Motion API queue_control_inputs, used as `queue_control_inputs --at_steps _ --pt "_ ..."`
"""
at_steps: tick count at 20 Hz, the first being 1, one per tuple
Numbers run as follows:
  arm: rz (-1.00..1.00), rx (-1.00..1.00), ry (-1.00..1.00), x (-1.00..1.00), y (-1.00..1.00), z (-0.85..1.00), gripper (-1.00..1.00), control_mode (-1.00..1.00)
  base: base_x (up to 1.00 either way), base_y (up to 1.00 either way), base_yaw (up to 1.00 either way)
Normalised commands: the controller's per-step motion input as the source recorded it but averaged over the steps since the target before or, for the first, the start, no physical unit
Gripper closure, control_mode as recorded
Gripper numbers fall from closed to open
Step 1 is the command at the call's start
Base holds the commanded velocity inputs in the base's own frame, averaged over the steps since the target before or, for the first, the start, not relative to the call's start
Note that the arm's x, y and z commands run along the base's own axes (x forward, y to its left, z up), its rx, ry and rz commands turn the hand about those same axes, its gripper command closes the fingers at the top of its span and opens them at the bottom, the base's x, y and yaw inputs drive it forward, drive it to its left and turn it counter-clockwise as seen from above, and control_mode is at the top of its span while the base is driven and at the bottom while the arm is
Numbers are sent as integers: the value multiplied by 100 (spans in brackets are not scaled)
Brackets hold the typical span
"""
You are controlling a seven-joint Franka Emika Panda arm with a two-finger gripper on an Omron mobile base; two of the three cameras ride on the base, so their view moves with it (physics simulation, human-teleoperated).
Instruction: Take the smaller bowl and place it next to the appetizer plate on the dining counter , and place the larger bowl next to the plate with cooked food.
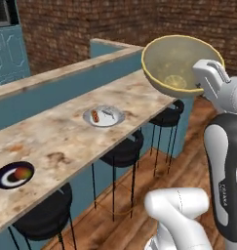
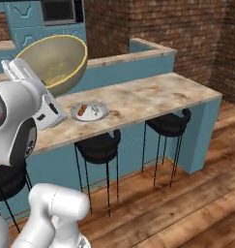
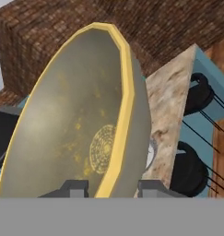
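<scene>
1. Bowl first: you hold the large tan one with the yellow rim on edge, and the hand view shows why. The fingers straddle the rim, one tip inside the wall and one outside, closed on that rim, so the bowl hangs off the wrist instead of sitting level.

2. From the left base view the bowl is lifted in the air above the far end of the surface, tipped with its mouth facing the camera. It touches nothing below. A rim pinch gives you little hold against swinging, so I would judge slow wrist moves safer than quick ones.

3. Below and beyond it lies the pale plate with the brownish food piece, resting flat mid-surface. That is your target neighbour. There is bare stone on either side of it, so you should have room to set the bowl down beside it without touching the plate.

4. Nearer the left edge of that view is the dark plate with the white ring and its small red-orange bite, well apart from the pale one. That plate belongs to the smaller bowl's step.

5. Stools stand under the overhang and the raised ledge runs along the far side; keep the bowl short of that ledge as you level it.
</scene>
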Motion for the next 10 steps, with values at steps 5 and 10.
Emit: queue_control_inputs --at_steps 5,10 --pt "0 0 0 0 0 0 100 100 56 -59 46" --pt "0 0 0 0 0 0 100 100 58 -68 50"
